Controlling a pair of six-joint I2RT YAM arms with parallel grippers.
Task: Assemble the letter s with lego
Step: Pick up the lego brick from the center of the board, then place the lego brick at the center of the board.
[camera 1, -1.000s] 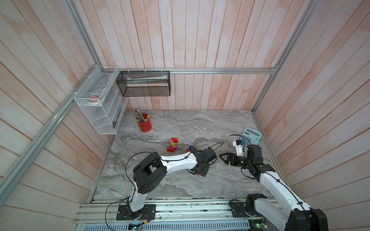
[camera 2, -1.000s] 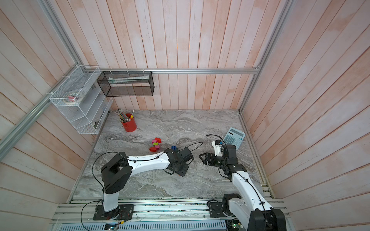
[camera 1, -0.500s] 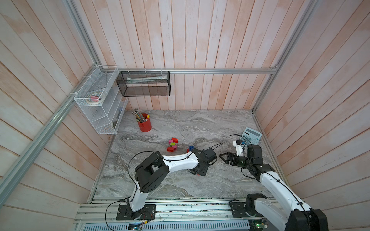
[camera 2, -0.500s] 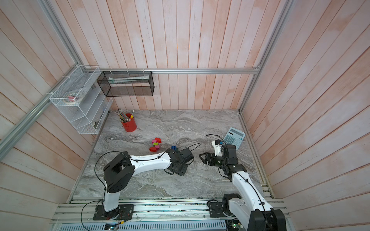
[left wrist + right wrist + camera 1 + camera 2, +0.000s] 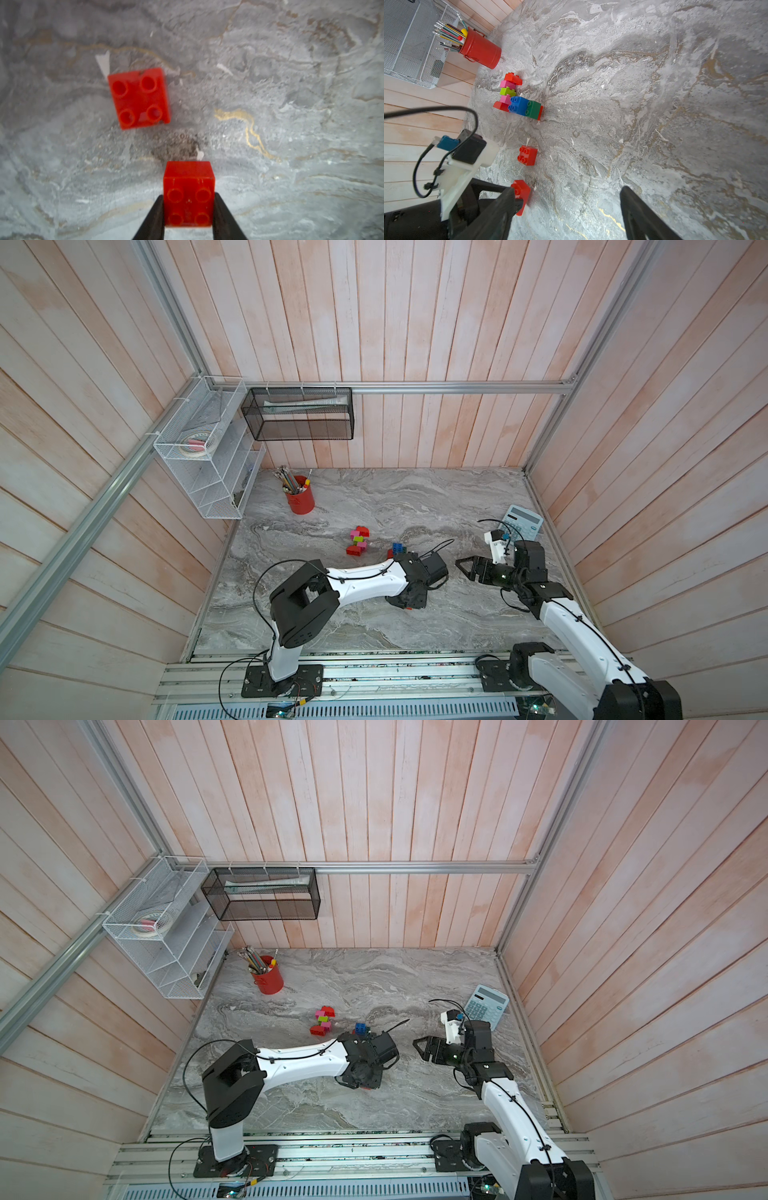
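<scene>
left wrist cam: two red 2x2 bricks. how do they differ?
Grip: the held red brick is clamped between the fingers of the left gripper; the loose red brick lies free on the marble table, touching nothing.
Pose: the held red brick sits square to the gripper; the loose red brick is skewed to it.
Shared: both are red, have four studs facing the camera, and look alike in size.

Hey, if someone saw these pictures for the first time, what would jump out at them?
Probably the red brick pinched between the left gripper's fingers, close up in the left wrist view. Next, the bright brick cluster mid-table and the red pencil cup near the back left corner.
</scene>
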